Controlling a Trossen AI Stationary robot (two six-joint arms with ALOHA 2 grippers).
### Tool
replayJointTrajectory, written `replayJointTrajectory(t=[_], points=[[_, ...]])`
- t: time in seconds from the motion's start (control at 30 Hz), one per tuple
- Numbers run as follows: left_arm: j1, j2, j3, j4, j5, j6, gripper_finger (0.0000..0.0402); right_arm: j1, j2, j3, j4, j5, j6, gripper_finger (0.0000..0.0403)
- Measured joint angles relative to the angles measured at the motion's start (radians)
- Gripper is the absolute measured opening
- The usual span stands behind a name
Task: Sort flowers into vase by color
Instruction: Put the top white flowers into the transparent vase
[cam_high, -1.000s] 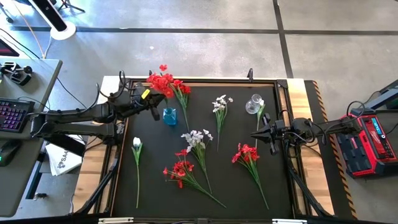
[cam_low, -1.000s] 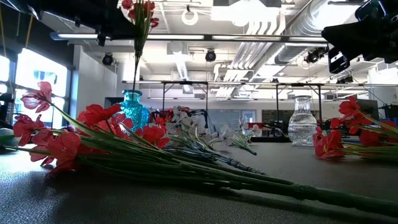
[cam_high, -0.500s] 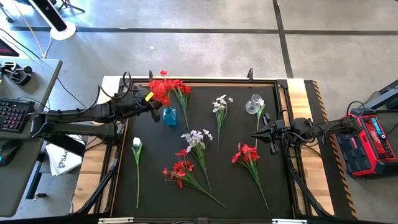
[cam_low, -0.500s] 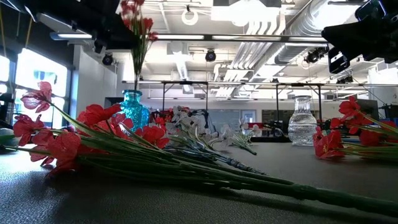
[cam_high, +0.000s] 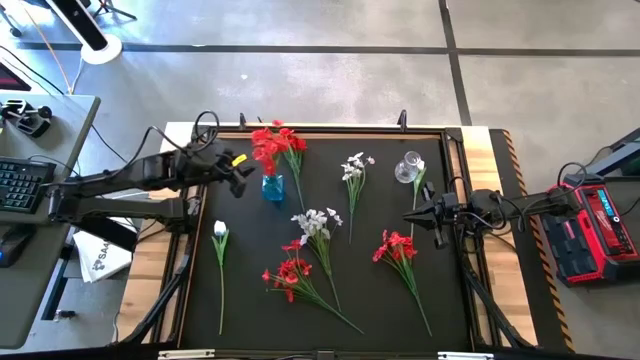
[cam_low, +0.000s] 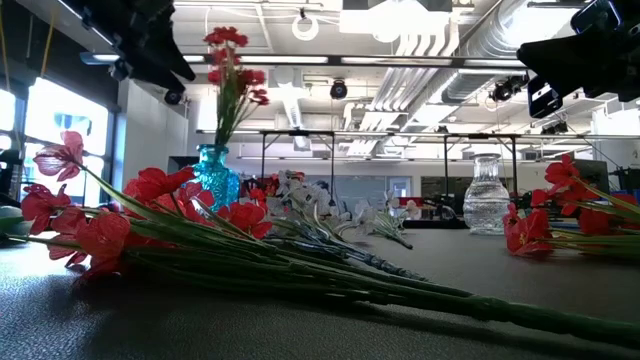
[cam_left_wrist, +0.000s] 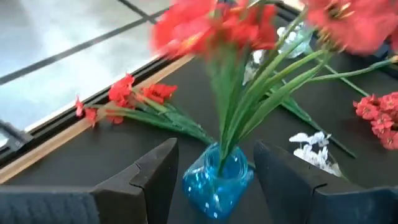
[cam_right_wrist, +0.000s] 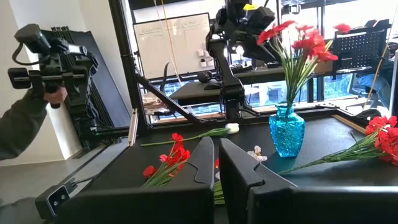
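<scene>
**Q: What is spread out in front of you?**
A: The black rectangular table mat (cam_high: 380, 290) fills my workspace. My left arm reaches in from nine o'clock and my right arm from three o'clock.

**Q: Where are your grippers?**
A: My left gripper (cam_high: 243, 172) hangs just at nine o'clock of the small blue glass vase (cam_high: 272, 187), off it, its two dark fingers (cam_left_wrist: 155, 177) spread wide with the vase showing in the gap and nothing between them. My right gripper (cam_high: 412, 216) waits above the mat's three o'clock side with its fingers pressed together, empty.

**Q: And the flowers?**
A: A bunch of red-blossomed sprigs on green stems (cam_low: 234, 75) stands upright in the blue vase, leaning a little. Another red sprig (cam_high: 295, 152) lies on the mat just at one o'clock of the vase. A large red spray (cam_high: 290, 274) lies toward six o'clock, and a red cluster (cam_high: 396, 249) lies toward four o'clock. A white-blossomed sprig (cam_high: 316, 224) lies near the centre, a second white sprig (cam_high: 354, 168) at twelve o'clock of it, and a single white bud on a long stem (cam_high: 220, 232) lies toward eight o'clock.

**Q: Anything smaller?**
A: A clear glass vase (cam_high: 408, 167) stands toward one o'clock, well apart from the blue one.
</scene>
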Motion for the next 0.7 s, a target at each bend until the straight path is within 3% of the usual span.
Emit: replayJointTrajectory(t=[0.17, 0.37, 0.7], points=[[0.000, -0.001, 0.055, -0.135, -0.003, -0.035, 0.0197, 0.000, 0.000, 0.000, 0.000, 0.000, 0.000, 0.0000], [-0.035, -0.006, 0.057, -0.161, -0.034, -0.105, 0.0197, 0.000, 0.000, 0.000, 0.000, 0.000, 0.000, 0.0000], [-0.323, -0.011, -0.048, -0.014, -0.243, -0.215, 0.0197, 0.000, 0.000, 0.000, 0.000, 0.000, 0.000, 0.0000]])
